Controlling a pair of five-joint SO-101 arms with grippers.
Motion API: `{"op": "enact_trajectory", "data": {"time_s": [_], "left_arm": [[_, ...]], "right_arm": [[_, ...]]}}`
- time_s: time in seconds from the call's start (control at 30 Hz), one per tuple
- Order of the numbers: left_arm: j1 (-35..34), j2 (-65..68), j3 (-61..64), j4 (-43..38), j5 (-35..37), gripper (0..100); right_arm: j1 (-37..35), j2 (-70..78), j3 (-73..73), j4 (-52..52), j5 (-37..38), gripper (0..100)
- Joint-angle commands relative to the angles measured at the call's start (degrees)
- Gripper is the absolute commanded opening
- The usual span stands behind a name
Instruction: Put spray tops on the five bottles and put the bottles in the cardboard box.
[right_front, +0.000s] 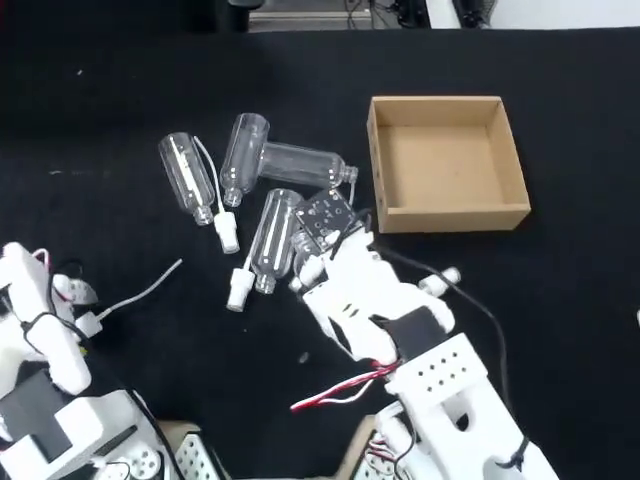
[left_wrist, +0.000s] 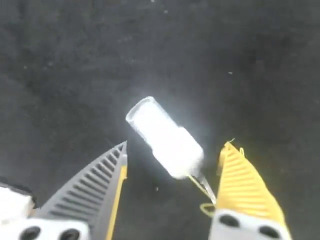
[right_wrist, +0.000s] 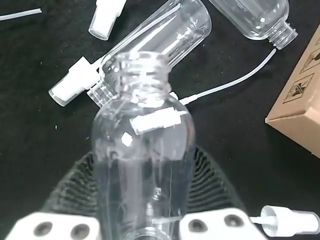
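My right gripper (right_wrist: 144, 156) is shut on a clear open-necked bottle (right_wrist: 142, 95), held near the bottle pile. In the high view this gripper (right_front: 318, 242) sits just left of the cardboard box (right_front: 448, 215). Three more clear bottles (right_front: 187, 175) (right_front: 243, 155) (right_front: 272, 235) and another (right_front: 305, 165) lie on the black table. My left gripper (left_wrist: 176, 145) is open at the lower left, its fingers on either side of a white spray top (left_wrist: 165, 137) lying on the mat. That spray top (right_front: 90, 322) trails a thin tube.
Loose spray tops lie by the bottles (right_front: 227, 232) (right_front: 240, 290) and beside the right arm (right_front: 440, 280). The box corner (right_wrist: 300, 105) is close to the held bottle. A red and white cable (right_front: 335, 390) hangs from the right arm.
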Motion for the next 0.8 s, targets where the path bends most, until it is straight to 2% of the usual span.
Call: {"op": "enact_trajectory", "data": {"time_s": [0.0,0.2,0.3,0.37,0.43,0.53,0.6,0.7,0.77], "left_arm": [[-0.22,-0.26,2.42,-5.27,0.97,27],[0.04,-0.26,4.79,-8.97,3.34,25],[0.13,-0.79,4.09,-9.14,2.9,12],[0.13,-0.7,1.63,-9.05,0.0,2],[0.13,-0.44,-1.36,-9.05,-4.92,7],[0.13,-0.35,-5.76,-9.05,-16.53,11],[-0.22,-0.35,-8.22,-9.05,-30.51,13],[-1.36,-0.26,-9.36,-9.05,-55.21,18],[-0.84,-0.18,-9.1,-8.7,-64.7,20]], "right_arm": [[-0.97,-1.63,-0.31,-1.05,0.26,1.1],[-0.97,-1.71,0.48,-1.41,0.26,1.1],[-0.97,-1.71,0.48,-1.41,0.26,1.1],[-0.97,-1.71,0.48,-1.41,0.26,1.1],[-0.97,-1.71,0.48,-1.41,0.26,1.1],[-0.97,-1.71,0.48,-1.41,0.26,1.1],[-0.97,-1.71,0.48,-1.41,0.26,1.1],[-0.97,-1.71,0.48,-1.32,0.26,1.1],[-0.97,-1.71,0.48,-1.23,0.26,1.1]]}}
